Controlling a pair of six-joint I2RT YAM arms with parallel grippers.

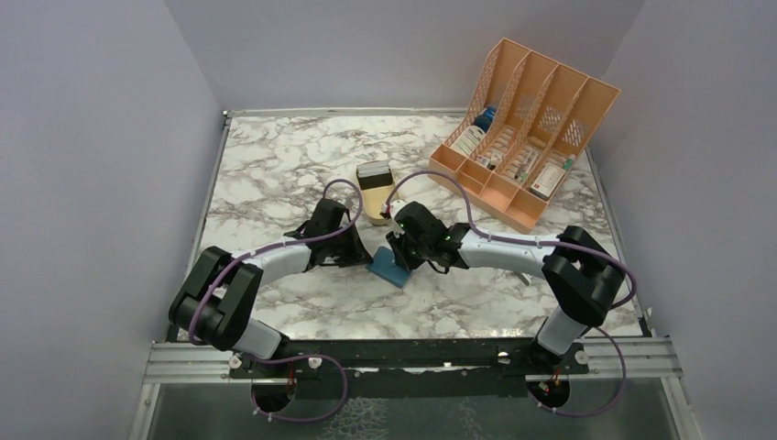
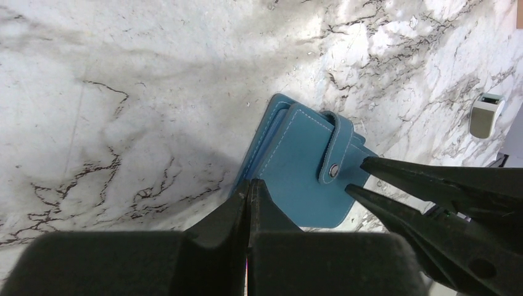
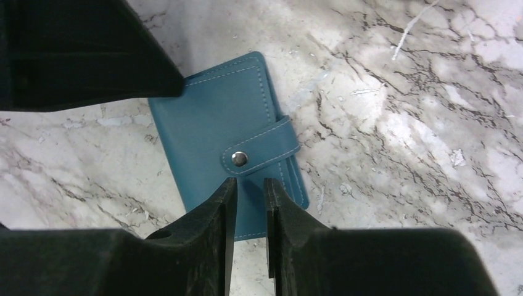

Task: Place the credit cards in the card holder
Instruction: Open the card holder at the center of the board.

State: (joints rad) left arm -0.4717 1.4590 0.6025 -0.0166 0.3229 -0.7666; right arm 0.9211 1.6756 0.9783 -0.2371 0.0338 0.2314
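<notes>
I see a teal-blue wallet [image 3: 203, 135] with pale stitching. The table [image 1: 275, 174] is grey-veined white marble; the rack [image 1: 568, 101] is orange.

Table [image 1: 275, 165]: marble-look top, white w/ grey-black veins, slight gloss. Thin metal trim [image 1: 348, 112] along back + side edges. Boxed in on 3 sides by plain pale lavender-grey panels: left wall [image 1: 92, 183], back wall [image 1: 403, 55], right wall [image 1: 705, 165]. Near edge: alu rail [image 1: 183, 362] across the width, dark plate [image 1: 403, 353] mid-span. Below that a grey shiny surface [image 1: 440, 417], floor or shelf, can't tell. Light soft, diffuse, from above; weak shadows. Wrist views: tabletop brighter twd upper right, dimmer upper left.
</notes>
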